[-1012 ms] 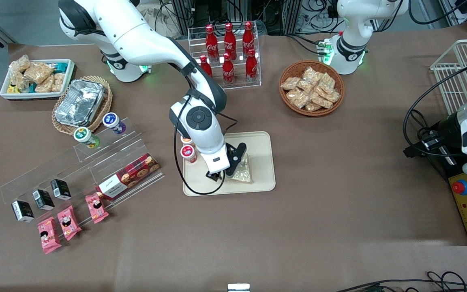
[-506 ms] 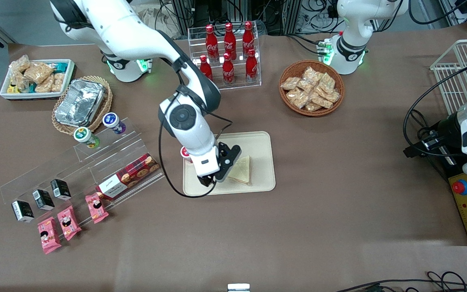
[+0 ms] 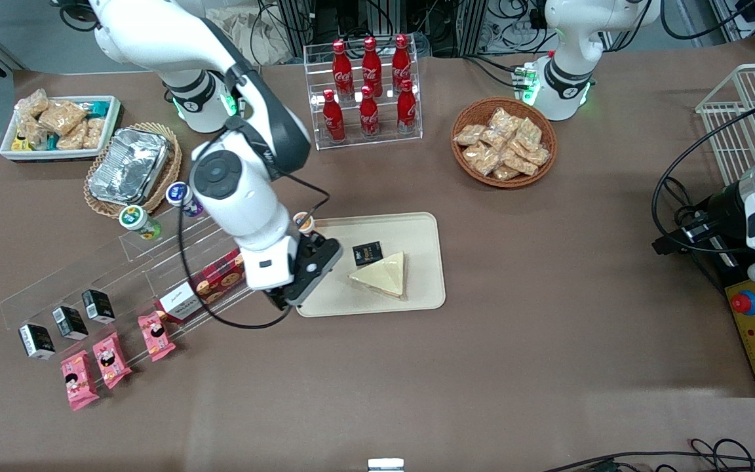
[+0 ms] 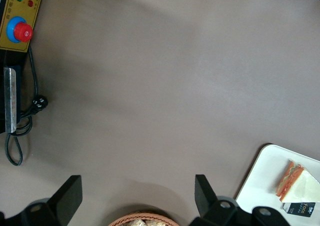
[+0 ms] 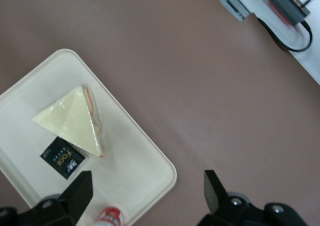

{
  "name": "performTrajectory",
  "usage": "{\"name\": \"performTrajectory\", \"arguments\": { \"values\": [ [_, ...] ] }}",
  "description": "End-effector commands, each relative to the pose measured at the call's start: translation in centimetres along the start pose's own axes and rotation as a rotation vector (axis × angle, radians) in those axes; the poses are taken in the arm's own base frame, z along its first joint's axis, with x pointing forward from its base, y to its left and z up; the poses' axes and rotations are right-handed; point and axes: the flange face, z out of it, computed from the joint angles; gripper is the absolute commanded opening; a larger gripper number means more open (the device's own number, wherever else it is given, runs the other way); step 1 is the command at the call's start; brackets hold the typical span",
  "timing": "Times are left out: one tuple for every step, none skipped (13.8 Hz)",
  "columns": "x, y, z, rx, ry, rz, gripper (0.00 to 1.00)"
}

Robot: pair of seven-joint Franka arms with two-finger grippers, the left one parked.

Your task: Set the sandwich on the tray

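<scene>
The sandwich (image 3: 381, 275), a pale triangular wedge in clear wrap, lies flat on the cream tray (image 3: 417, 229) at its part nearer the front camera. Its layered filling edge shows in the left wrist view (image 4: 290, 176) and the right wrist view (image 5: 70, 118). A black packet (image 3: 367, 253) lies beside it on the tray (image 5: 135, 161). My gripper (image 5: 147, 196) hangs raised over the tray's corner at the working arm's end (image 3: 286, 300). It is open, holds nothing, and is well apart from the sandwich.
A small red-capped bottle (image 3: 303, 221) stands at the tray's edge close to the gripper. A clear shelf with a biscuit box (image 3: 210, 280) stands beside the arm. Farther back are the cola rack (image 3: 367, 85), snack basket (image 3: 503, 141) and foil container (image 3: 130, 165).
The gripper has let go of the sandwich, risen and swung toward the working arm's end of the table. The sandwich stays on the tray, and the black packet is now uncovered.
</scene>
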Motion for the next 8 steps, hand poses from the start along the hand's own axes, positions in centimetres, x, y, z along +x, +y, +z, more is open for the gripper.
{"name": "performTrajectory", "arguments": {
  "values": [
    [-2.3,2.9,-4.6,0.022,-0.029,0.066,0.99],
    [-3.6,4.4,-5.9,0.029,-0.056,0.097,0.99],
    [-5.0,6.1,-7.4,0.037,-0.074,0.133,0.99],
    [-6.3,7.7,-8.8,0.051,-0.08,0.172,0.99],
    [-7.7,9.4,-9.8,0.069,-0.082,0.217,0.99],
    [-9.0,10.6,-10.9,0.097,-0.086,0.255,0.99],
    [-10.5,11.9,-11.4,0.129,-0.103,0.295,0.99],
    [-12.3,13.6,-12.7,0.152,-0.096,0.341,0.99]
  ]
}}
